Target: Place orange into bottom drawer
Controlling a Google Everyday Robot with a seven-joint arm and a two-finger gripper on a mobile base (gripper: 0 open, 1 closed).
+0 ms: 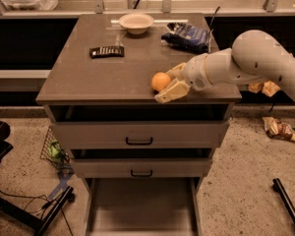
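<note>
Camera view, early going: bracketing the orange (160, 81) with an open hand (167, 86) at the worktop's (88, 77) five o'clock edge. Not gripped yet. Left to do: lift, lower, release into the pulled-out bottom drawer (140, 208) at six o'clock.

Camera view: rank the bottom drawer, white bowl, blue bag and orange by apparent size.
Largest: bottom drawer, though camera nearness inflates it;
blue bag;
white bowl;
orange, at the claw by the cabinet top's front edge.

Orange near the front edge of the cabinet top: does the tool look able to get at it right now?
Probably yes. The tool sits right beside the orange, fingers spread toward it, and nothing on the cabinet top lies between them.
</note>
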